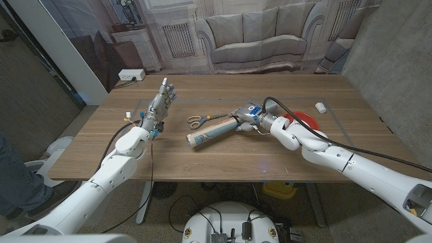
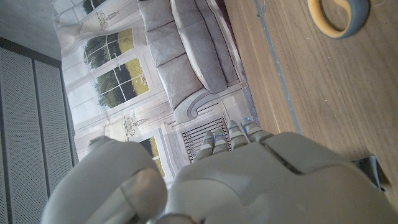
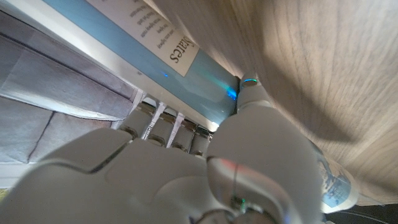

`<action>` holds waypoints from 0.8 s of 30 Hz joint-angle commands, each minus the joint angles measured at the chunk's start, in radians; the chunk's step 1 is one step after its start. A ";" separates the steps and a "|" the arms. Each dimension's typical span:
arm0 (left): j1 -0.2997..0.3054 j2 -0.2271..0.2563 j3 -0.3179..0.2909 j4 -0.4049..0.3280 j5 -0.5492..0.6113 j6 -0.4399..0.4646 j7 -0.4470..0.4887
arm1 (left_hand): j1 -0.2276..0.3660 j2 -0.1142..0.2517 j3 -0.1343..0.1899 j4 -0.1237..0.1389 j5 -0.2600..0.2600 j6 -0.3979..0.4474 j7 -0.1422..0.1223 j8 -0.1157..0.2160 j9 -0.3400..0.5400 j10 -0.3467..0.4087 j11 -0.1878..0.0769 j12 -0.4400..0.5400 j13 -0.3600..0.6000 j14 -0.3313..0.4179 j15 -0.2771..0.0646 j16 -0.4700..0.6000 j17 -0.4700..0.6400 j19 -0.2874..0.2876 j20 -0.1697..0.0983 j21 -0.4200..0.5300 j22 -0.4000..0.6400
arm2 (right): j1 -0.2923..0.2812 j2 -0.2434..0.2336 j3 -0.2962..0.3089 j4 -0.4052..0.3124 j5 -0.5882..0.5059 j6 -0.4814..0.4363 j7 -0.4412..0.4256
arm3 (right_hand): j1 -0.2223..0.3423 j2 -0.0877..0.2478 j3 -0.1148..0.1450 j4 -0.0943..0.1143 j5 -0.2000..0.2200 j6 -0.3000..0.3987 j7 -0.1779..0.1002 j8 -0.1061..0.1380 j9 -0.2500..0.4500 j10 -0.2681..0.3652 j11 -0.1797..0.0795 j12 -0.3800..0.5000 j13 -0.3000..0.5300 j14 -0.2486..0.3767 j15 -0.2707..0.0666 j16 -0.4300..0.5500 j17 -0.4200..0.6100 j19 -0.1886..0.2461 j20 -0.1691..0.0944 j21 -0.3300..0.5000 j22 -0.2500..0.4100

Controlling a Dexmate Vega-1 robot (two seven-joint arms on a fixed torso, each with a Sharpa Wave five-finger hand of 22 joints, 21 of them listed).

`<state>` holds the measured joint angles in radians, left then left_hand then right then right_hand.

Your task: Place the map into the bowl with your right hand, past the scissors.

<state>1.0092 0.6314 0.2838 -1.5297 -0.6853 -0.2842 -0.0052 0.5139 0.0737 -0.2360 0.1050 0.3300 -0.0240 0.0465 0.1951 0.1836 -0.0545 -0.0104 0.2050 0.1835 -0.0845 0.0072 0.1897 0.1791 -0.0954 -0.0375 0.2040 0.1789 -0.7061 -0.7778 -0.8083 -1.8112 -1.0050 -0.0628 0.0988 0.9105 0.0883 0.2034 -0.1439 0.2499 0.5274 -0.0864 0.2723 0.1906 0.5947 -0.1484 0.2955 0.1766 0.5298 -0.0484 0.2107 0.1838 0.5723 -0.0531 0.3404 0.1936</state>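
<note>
Grasp stage | your right robot hand (image 1: 251, 116) grips the rolled tan-and-blue paper map (image 1: 214, 131), lying on the wooden bench (image 1: 202, 162) | orange-handled scissors (image 1: 198, 121) just beside | left robot hand (image 1: 159, 104) spread, idle | red bowl (image 1: 305, 121) behind your wrist | lift, carry, release all remain.

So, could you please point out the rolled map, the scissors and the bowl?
map (image 1: 210, 133), head view, middle of the roll.
scissors (image 1: 198, 121), head view, near the pivot.
bowl (image 1: 312, 119), head view, red rim beyond the right arm.

Even indoor light, blurry wrist close-ups
</note>
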 commanded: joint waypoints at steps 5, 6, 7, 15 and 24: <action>-0.020 0.004 0.007 -0.002 0.009 0.011 -0.003 | 0.004 0.005 -0.005 0.000 0.001 -0.003 -0.002 0.000 0.002 -0.005 0.000 -0.004 0.005 -0.009 -0.001 -0.001 0.005 -0.006 -0.018 -0.001 0.004 | -0.056 -0.025 0.050 -0.048 0.021 -0.066 -0.034 | 0.010 0.007 0.007 0.003 -0.009 0.054 -0.048 -0.009 0.004 0.006 0.010 -0.005 0.004 0.012 -0.170 -0.003 0.003 0.013 -0.160 0.001 0.002; -0.022 0.003 0.008 -0.002 0.010 0.011 -0.003 | 0.004 0.005 -0.005 0.000 0.001 -0.003 -0.002 0.000 0.002 -0.005 0.000 -0.004 0.005 -0.009 -0.002 -0.001 0.005 -0.006 -0.018 0.000 0.004 | -0.059 -0.025 0.052 -0.050 0.020 -0.070 -0.037 | 0.010 0.006 0.007 0.003 -0.009 0.055 -0.048 -0.009 0.003 0.006 0.010 -0.006 0.004 0.012 -0.170 -0.003 0.003 0.013 -0.160 0.001 0.002; -0.024 0.003 0.009 0.000 0.010 0.010 -0.004 | 0.004 0.006 -0.006 0.000 0.001 -0.003 -0.002 0.000 0.002 -0.005 0.000 -0.004 0.005 -0.009 -0.002 -0.001 0.005 -0.006 -0.018 0.000 0.004 | -0.061 -0.026 0.053 -0.052 0.019 -0.073 -0.041 | 0.010 0.007 0.007 0.003 -0.010 0.055 -0.048 -0.010 0.003 0.006 0.010 -0.007 0.004 0.011 -0.169 -0.004 0.003 0.013 -0.159 0.001 0.002; -0.029 -0.002 0.011 0.007 0.011 0.005 -0.007 | 0.005 0.006 -0.007 0.000 0.001 -0.002 -0.002 0.001 0.002 -0.005 0.001 -0.004 0.005 -0.009 -0.003 -0.001 0.005 -0.006 -0.017 0.000 0.004 | -0.076 -0.034 0.069 -0.073 0.011 -0.098 -0.060 | 0.011 0.007 0.007 0.004 -0.012 0.055 -0.047 -0.013 0.003 0.005 0.012 -0.010 0.004 0.012 -0.169 -0.006 0.004 0.012 -0.160 0.000 0.002; -0.036 -0.013 0.016 0.031 0.004 -0.001 -0.018 | 0.006 0.007 -0.009 0.000 0.001 -0.003 -0.002 0.000 0.002 -0.005 0.000 -0.004 0.005 -0.009 -0.002 -0.001 0.005 -0.006 -0.016 -0.001 0.004 | -0.074 -0.037 0.078 -0.083 0.002 -0.111 -0.061 | 0.013 0.007 0.007 0.005 -0.015 0.056 -0.048 -0.018 0.004 0.004 0.010 -0.015 0.004 0.011 -0.170 -0.008 0.004 0.011 -0.159 -0.002 0.002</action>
<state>0.9822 0.6285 0.2945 -1.5197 -0.6764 -0.2767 -0.0130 0.5179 0.0777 -0.2359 0.1050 0.3300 -0.0240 0.0466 0.1951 0.1836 -0.0545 -0.0104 0.2050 0.1835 -0.0845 0.0073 0.1897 0.1791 -0.0955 -0.0375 0.2040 0.1789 -0.7720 -0.8078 -0.7459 -1.8767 -0.9915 -0.1501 0.0482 0.9138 0.0916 0.2032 -0.1440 0.2356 0.5308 -0.0898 0.2560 0.1908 0.5963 -0.1392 0.2878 0.1799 0.5298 -0.0484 0.2031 0.1837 0.5721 -0.0530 0.3399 0.1929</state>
